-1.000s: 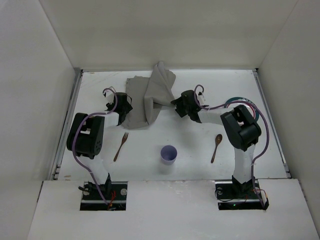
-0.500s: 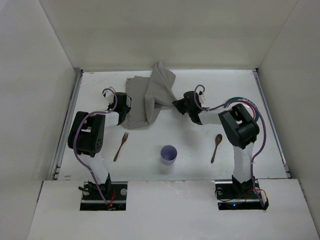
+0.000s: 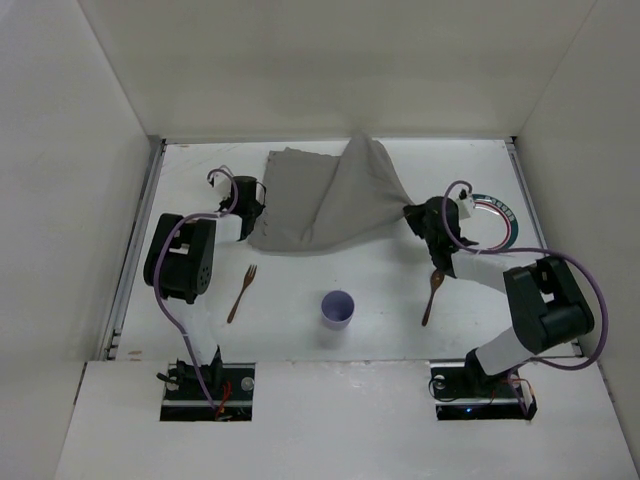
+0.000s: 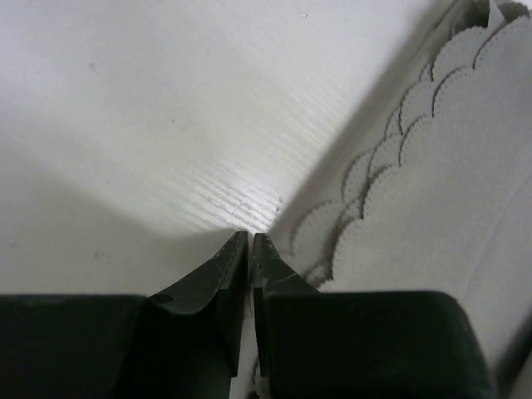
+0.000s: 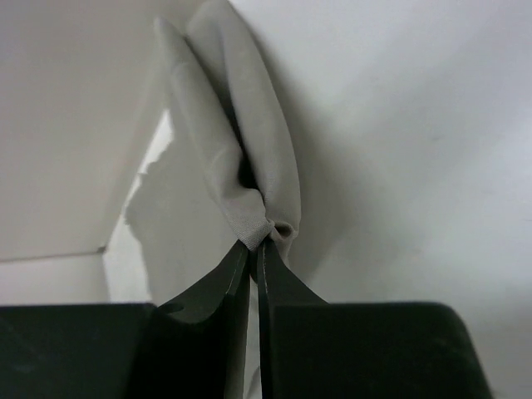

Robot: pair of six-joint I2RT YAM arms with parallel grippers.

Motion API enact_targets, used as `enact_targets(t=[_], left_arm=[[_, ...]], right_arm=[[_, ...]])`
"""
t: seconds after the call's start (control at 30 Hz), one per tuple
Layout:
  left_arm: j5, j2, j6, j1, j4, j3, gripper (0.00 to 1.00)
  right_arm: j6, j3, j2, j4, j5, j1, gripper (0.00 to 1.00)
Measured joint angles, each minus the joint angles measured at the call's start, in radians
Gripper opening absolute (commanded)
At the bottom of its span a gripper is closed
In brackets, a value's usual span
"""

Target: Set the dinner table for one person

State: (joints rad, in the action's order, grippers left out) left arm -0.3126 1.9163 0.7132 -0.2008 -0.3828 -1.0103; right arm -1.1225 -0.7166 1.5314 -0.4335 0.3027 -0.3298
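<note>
Right claw is closed tight on a bunched corner of the grey cloth placemat. The corner is held raised and stretched toward the right, presumably so that the fold is opened out. Left claw is shut at the scalloped opposite edge, likely as an anchor; whether cloth is pinched cannot be told. The placemat is found on the far middle of the white worktop, partly flat, partly tented. Fork, purple cup and wooden spoon are left nearer, well apart.
</note>
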Motion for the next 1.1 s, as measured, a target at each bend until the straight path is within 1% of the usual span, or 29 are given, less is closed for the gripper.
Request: enact_targets(t=[0.13,0.33,0.37,0.53,0.6,0.63,0.77,1.0,1.07,1.1], left_arm=[[-0.001,0.007,0.0,0.005,0.01,-0.021,0.05],[-0.002,0.006,0.006,0.013,0.013,-0.016,0.07],[-0.002,0.005,0.008,0.013,0.011,-0.007,0.1],[0.011,-0.026,0.027,0.013,-0.033,0.041,0.4],[0.028,-0.053,0.028,0.011,-0.04,0.064,0.48],[0.036,-0.066,0.027,0.009,-0.036,0.071,0.5],[0.071,-0.098,0.013,-0.001,-0.027,0.071,0.5],[0.098,-0.099,0.008,-0.013,-0.014,0.058,0.46],[0.095,-0.117,0.023,-0.013,-0.05,0.092,0.46],[0.091,-0.135,0.03,-0.012,-0.068,0.12,0.47]], right_arm=[[0.016,0.076,0.002,0.03,0.003,0.037,0.1],[0.024,0.098,0.017,0.084,-0.004,0.075,0.12],[0.027,0.105,0.017,0.085,-0.005,0.075,0.12],[0.028,0.145,0.01,0.088,-0.011,0.075,0.12],[0.031,0.145,0.008,0.085,-0.014,0.076,0.12],[0.032,0.145,0.007,0.085,-0.014,0.076,0.12],[0.039,0.145,0.005,0.083,-0.015,0.076,0.13],[0.058,0.145,-0.017,0.083,-0.02,0.075,0.13],[0.062,0.145,-0.027,0.083,-0.023,0.075,0.12],[0.064,0.145,-0.032,0.083,-0.023,0.075,0.12]])
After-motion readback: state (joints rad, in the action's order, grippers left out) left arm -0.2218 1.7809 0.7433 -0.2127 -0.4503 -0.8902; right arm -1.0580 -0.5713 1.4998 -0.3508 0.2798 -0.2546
